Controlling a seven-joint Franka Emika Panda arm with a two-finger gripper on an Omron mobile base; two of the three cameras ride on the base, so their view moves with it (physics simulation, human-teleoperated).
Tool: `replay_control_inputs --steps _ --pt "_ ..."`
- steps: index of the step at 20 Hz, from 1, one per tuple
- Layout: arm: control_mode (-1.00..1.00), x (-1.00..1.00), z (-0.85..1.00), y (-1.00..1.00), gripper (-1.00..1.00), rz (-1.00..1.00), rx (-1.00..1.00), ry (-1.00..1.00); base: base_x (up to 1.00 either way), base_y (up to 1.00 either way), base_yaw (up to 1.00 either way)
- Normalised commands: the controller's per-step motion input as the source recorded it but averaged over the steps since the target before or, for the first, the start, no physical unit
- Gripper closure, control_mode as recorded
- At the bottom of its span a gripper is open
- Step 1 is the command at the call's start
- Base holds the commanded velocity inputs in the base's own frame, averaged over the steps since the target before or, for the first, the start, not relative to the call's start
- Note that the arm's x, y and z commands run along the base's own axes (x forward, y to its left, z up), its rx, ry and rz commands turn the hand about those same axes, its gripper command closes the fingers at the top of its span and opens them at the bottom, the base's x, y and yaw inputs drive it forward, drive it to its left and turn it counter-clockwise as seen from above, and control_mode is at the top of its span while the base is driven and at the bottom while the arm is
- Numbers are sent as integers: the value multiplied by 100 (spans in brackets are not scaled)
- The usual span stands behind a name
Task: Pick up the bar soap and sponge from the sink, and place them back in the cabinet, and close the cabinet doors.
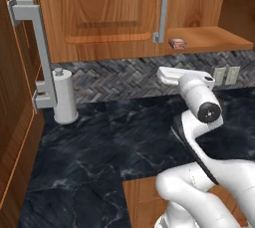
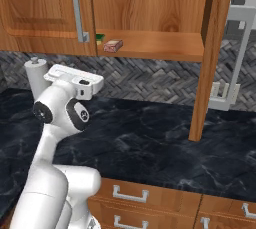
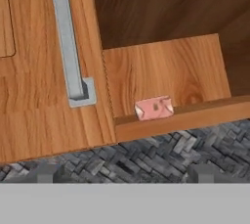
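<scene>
The bar soap (image 3: 154, 107) lies at the front edge of the cabinet (image 2: 150, 3) shelf, near its left corner, beside the closed left door (image 3: 49, 71). It sits above and between the gripper's fingertips (image 3: 202, 173), well apart from them; the blurred jaws look open, empty.

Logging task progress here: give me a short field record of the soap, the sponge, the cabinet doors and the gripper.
bar soap: on the cabinet shelf, at its front edge
sponge: green bit showing behind the left door's edge
left door: closed
right door: swung open
gripper: empty, tips apart, facing the shelf
</scene>
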Motion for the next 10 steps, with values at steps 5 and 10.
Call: replay_control_inputs --steps 5,10 --pt "-100 -41 55 -13 -100 0 0 31 0 0 0" --pt "-100 -56 34 -16 -100 0 0 27 0 0 0"
